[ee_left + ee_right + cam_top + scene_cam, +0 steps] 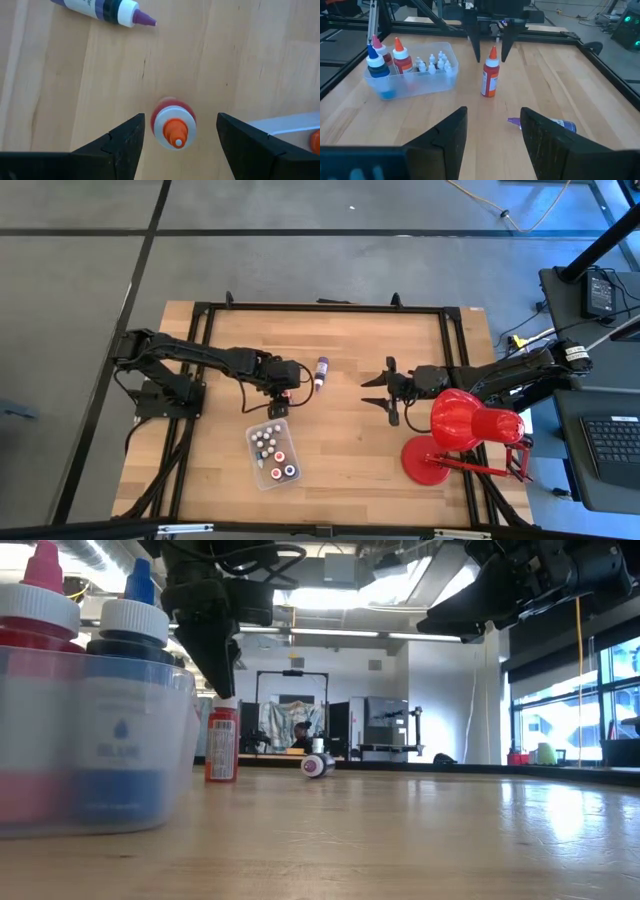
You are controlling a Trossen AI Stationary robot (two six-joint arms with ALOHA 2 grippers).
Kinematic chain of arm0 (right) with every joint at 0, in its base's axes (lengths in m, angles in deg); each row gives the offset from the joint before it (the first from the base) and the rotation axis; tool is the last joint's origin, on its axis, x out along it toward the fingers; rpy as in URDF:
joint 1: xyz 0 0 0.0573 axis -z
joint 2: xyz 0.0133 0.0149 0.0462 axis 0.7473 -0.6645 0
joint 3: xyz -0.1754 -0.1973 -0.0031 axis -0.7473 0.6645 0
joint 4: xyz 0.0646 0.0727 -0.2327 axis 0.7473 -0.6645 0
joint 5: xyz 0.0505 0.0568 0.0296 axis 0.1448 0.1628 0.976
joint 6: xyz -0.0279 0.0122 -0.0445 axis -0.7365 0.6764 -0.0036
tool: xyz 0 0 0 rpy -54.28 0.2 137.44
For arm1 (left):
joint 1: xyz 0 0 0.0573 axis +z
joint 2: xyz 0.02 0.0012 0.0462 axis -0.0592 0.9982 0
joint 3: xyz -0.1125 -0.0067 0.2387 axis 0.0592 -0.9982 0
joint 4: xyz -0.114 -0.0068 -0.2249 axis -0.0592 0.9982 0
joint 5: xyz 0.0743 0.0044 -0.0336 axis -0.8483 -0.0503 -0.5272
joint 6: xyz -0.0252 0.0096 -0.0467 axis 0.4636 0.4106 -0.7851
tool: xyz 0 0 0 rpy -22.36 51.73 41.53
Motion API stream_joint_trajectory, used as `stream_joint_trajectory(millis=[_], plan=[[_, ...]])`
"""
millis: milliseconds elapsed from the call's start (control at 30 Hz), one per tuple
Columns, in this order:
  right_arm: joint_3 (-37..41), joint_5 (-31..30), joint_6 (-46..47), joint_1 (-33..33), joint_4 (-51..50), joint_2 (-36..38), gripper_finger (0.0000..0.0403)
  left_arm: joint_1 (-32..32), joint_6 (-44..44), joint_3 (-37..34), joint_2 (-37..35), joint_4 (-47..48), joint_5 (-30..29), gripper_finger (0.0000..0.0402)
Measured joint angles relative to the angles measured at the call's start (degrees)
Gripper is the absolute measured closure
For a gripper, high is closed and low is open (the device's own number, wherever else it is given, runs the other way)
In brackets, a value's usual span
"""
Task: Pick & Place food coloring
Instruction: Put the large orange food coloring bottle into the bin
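Grey floor [80, 330] around the wooden bench [350, 440]. Bright ceiling lights [400, 585]; windows [620, 690] on one side. White far wall [440, 700].

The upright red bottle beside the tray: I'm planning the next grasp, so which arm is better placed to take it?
Left. The left gripper hangs open directly above the red bottle, one finger on each side. The right gripper waits open farther off.

We see bright ceiling lights [330, 585] and right-hand windows [600, 690] throwing glare across the table [420, 830], while the near tray [90, 740] looms blurred and the overhead view stays even.
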Motion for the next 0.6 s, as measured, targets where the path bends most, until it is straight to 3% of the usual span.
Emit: stream_joint_trajectory(millis=[367, 600], plan=[[0.0, 0.0, 0.0, 0.0, -0.2, 0.0, 0.0217, 0.0, -2.0, 0.0, 0.0, 0.2, -0.2, 0.0226], [0.0, 0.0, 0.0, 0.0, -0.5, 0.0, 0.0217, 0.0, -2.2, 0.0, 1.8, -0.1, -0.2, 0.0248]])
